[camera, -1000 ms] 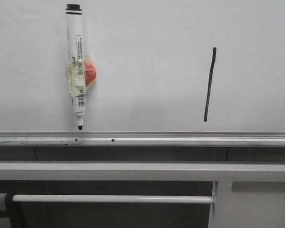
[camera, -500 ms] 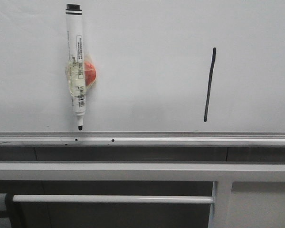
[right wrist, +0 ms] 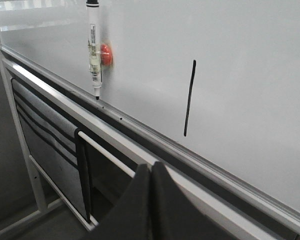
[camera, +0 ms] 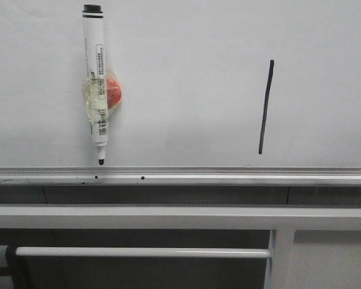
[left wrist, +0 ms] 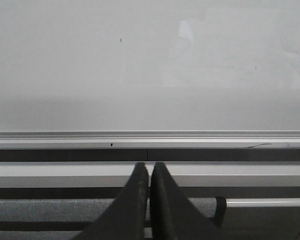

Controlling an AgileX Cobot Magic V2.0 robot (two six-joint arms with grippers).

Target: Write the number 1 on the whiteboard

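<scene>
The whiteboard (camera: 186,36) fills the view ahead of both arms, its silver edge rail (camera: 228,176) running below the writing surface. The number 1 (camera: 265,107), a thin black slanted stroke, sits on the board well beyond and above the right fingers (right wrist: 151,172), which are pressed together and hold nothing. A marker (camera: 96,84) hangs tip-down on the board beside a red magnet (camera: 113,93). The left fingers (left wrist: 149,172) are likewise pressed together, empty, facing bare board.

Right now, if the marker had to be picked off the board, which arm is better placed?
Probably the right: its wrist view shows the marker and the number 1; the left's shows only bare whiteboard.
</scene>
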